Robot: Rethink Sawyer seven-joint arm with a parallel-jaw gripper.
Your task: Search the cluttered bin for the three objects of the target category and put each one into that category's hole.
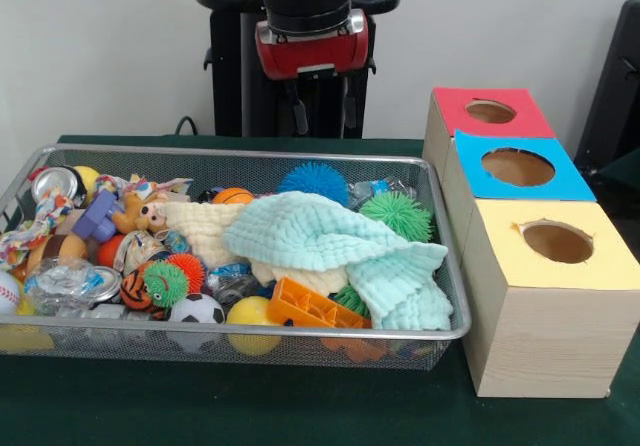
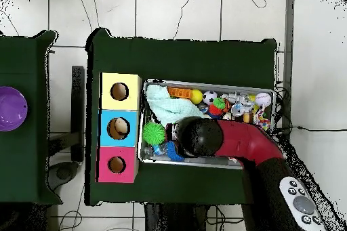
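A wire bin [image 1: 440, 256] [image 2: 203, 85] holds a heap of toys. A mint cloth [image 1: 330, 236] [image 2: 162, 103] lies over a cream cloth [image 1: 205, 228] in the middle. Around them are a blue spiky ball [image 1: 313, 179], a green spiky ball [image 1: 398, 213] [image 2: 154, 133], an orange plastic toy [image 1: 305, 309], a soccer ball [image 1: 197, 309], a yellow ball [image 1: 250, 313] and crushed cans [image 1: 57, 181]. My gripper [image 1: 324, 116] hangs above the bin's far side, open and holding nothing. In the overhead view the arm [image 2: 203, 137] covers that part of the bin.
A wooden box [image 1: 540, 336] stands beside the bin, with a red-topped hole [image 1: 490, 112] [image 2: 116, 164], a blue-topped hole [image 1: 517, 167] [image 2: 119, 128] and a yellow-topped hole [image 1: 556, 242] [image 2: 119, 91]. A purple bowl [image 2: 10, 106] sits on a separate table.
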